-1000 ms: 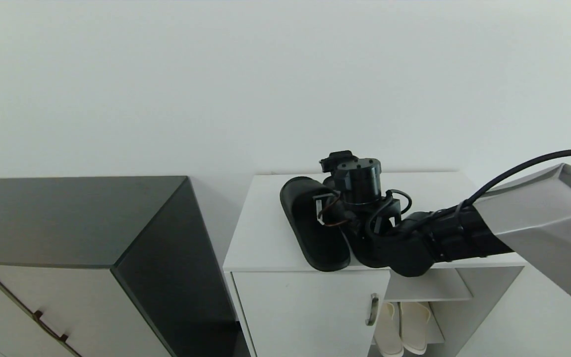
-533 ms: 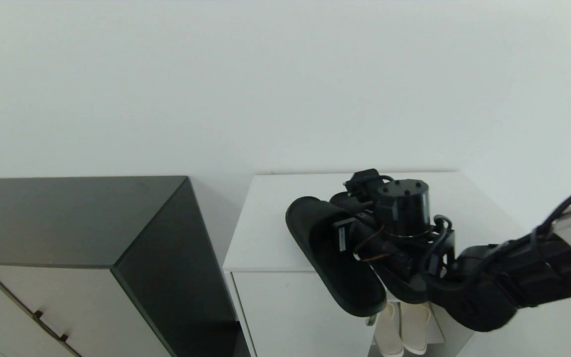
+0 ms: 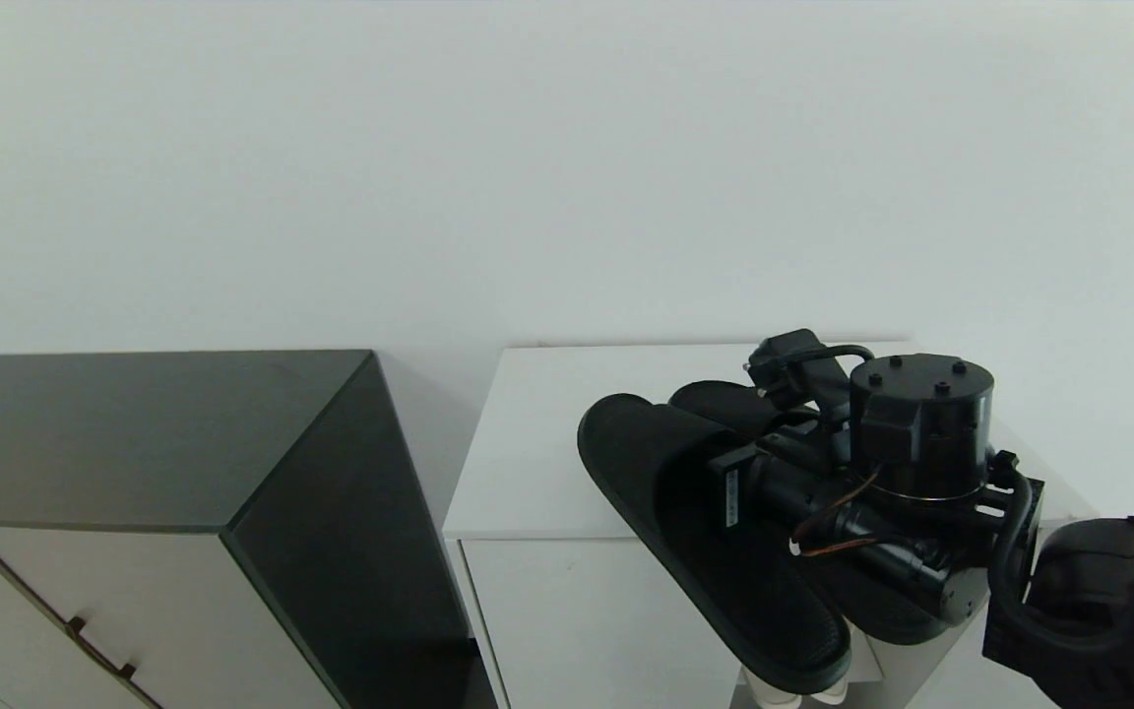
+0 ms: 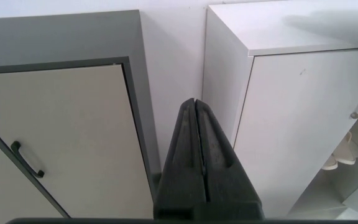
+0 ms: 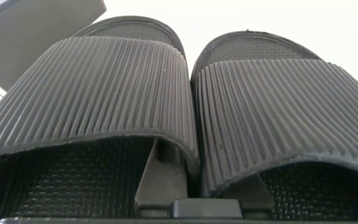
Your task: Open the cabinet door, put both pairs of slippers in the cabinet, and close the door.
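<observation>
Right tool [image 3: 739, 483] pinching both black slippers [image 3: 705, 522] by their adjoining straps, pair held side by side, tilted, before the white cabinet [image 3: 547, 443], left tool [image 4: 199, 143] pressed together, low beside it.

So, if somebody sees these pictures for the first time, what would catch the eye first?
The pair of black slippers stands out most: the right gripper holds them tilted, its jaws shut on them, over the front edge of the white cabinet. Next comes the dark cabinet to the left of the white one, and a pair of white slippers on a shelf inside the white cabinet.
</observation>
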Available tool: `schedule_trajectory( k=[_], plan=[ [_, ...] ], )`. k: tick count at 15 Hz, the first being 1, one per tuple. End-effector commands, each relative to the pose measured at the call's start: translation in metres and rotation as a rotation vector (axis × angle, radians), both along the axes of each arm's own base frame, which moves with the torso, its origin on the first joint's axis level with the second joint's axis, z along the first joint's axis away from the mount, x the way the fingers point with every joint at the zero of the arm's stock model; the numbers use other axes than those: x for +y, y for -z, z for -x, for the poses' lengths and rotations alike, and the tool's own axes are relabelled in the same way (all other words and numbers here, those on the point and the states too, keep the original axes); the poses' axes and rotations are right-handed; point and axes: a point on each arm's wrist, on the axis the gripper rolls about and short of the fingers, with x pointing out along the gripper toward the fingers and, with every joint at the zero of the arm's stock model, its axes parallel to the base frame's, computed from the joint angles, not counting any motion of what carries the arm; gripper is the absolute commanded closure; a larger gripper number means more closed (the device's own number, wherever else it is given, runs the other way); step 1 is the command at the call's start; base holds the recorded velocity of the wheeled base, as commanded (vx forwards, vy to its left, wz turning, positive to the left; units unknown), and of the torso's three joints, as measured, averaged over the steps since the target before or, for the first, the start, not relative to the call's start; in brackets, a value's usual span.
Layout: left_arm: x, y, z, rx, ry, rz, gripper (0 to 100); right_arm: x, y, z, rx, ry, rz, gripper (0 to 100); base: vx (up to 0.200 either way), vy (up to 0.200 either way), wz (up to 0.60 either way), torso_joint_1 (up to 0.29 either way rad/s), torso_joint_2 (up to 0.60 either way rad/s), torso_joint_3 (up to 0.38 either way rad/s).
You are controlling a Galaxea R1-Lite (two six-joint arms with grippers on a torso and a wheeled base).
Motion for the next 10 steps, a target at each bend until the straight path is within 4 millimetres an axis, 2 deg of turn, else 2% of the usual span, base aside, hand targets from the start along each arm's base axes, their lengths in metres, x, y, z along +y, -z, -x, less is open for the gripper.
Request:
schedule_trajectory(
  k=[1,2,10],
  plan=[
    [0.0,0.0,0.0,0.0,0.0,0.0,100,-0.0001,0.0009,0.0003,0.0,0.002,0.003,100,0.0,0.0,0.0,0.0,0.0,0.0],
    [0.0,0.0,0.0,0.0,0.0,0.0,100,0.0006,0.0021,0.0004,0.003,-0.003,0.004,100,0.0,0.0,0.0,0.0,0.0,0.0],
    [0.0,0.0,-0.0001,0.002,0.0,0.0,100,0.0002,0.0034,0.0001,0.007,-0.002,0.006,100,-0.2,0.0,0.0,0.004,0.0,0.002]
  ],
)
